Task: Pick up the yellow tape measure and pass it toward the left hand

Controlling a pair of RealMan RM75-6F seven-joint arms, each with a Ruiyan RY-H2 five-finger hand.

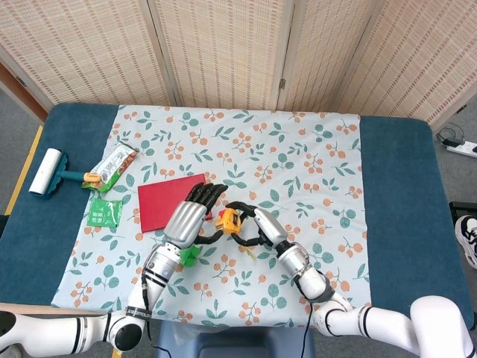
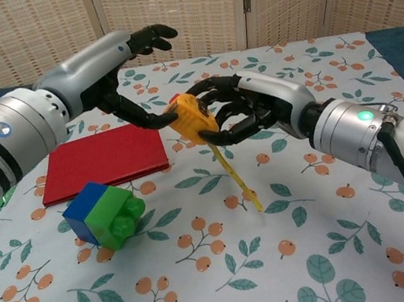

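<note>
Both arms are built of silver-grey metallic cylinders with white sections nearer the body. The left hand (image 2: 121, 71) has a smooth silver back and black fingers (image 2: 153, 37). The right hand (image 2: 245, 108) looks the same: a silver shell over the back and black fingers (image 2: 210, 88). The left forearm carries black rings and a small round blue and white emblem. On the right forearm a small green light glows, a black band closes the segment, and a thin black cable runs down beside it.
</note>
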